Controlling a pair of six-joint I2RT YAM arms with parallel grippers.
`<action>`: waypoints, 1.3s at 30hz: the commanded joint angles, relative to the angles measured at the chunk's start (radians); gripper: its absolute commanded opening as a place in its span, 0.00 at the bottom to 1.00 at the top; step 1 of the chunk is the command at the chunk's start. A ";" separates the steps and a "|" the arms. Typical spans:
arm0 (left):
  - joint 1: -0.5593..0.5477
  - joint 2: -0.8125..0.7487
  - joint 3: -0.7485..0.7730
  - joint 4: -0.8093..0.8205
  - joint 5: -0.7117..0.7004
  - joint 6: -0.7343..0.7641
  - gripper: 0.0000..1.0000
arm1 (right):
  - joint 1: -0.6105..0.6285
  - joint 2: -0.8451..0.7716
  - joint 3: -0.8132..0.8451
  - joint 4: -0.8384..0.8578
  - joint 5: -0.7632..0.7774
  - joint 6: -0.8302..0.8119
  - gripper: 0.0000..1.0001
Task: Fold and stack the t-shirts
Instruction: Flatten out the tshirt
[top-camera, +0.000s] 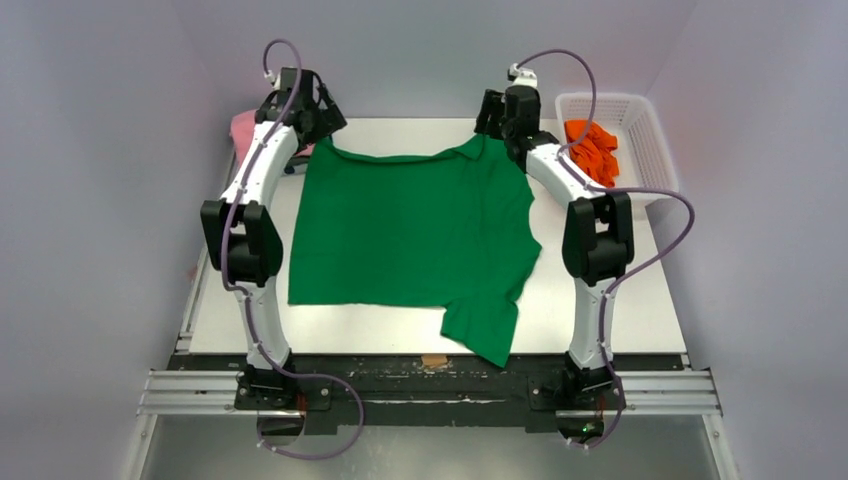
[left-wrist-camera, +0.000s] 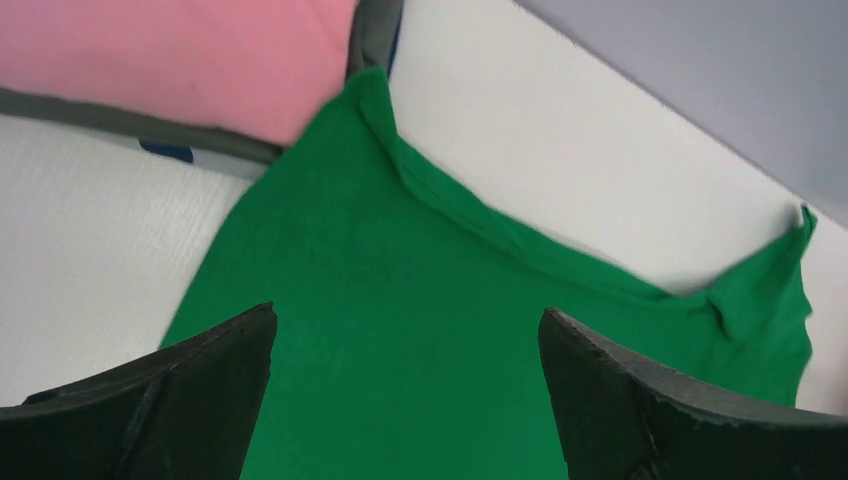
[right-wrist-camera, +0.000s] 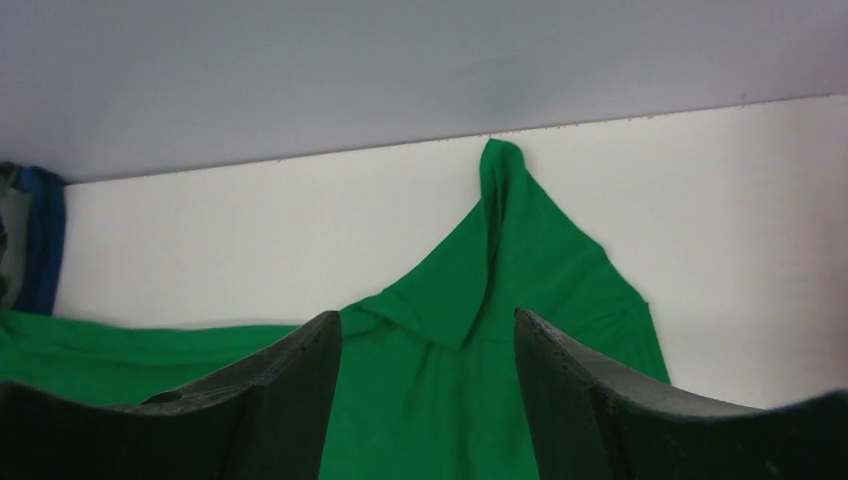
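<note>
A bright green t-shirt (top-camera: 410, 228) lies spread on the white table (top-camera: 600, 310), one sleeve hanging toward the front edge. My left gripper (top-camera: 318, 130) is open above the shirt's far left corner; its view shows green cloth (left-wrist-camera: 400, 330) between the fingers. My right gripper (top-camera: 497, 128) is open above the far right corner, where the cloth (right-wrist-camera: 480, 290) rises to a folded peak. A pink t-shirt (top-camera: 243, 127) lies at the far left on a stack with dark grey and blue edges; it also shows in the left wrist view (left-wrist-camera: 180, 55). Orange t-shirts (top-camera: 592, 150) lie in the basket.
A white lattice basket (top-camera: 650, 140) stands at the far right of the table. The back wall runs close behind both grippers. A small brown scrap (top-camera: 434, 361) lies at the table's front edge.
</note>
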 joint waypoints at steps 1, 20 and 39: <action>-0.079 -0.131 -0.175 0.001 0.046 -0.028 1.00 | 0.022 -0.063 -0.131 0.003 -0.147 0.069 0.63; -0.197 -0.230 -0.821 -0.024 0.239 -0.194 1.00 | 0.046 -0.337 -0.757 -0.103 -0.026 0.224 0.62; -0.364 -0.704 -1.245 -0.179 0.288 -0.254 1.00 | 0.046 -0.791 -1.052 -0.457 -0.016 0.300 0.63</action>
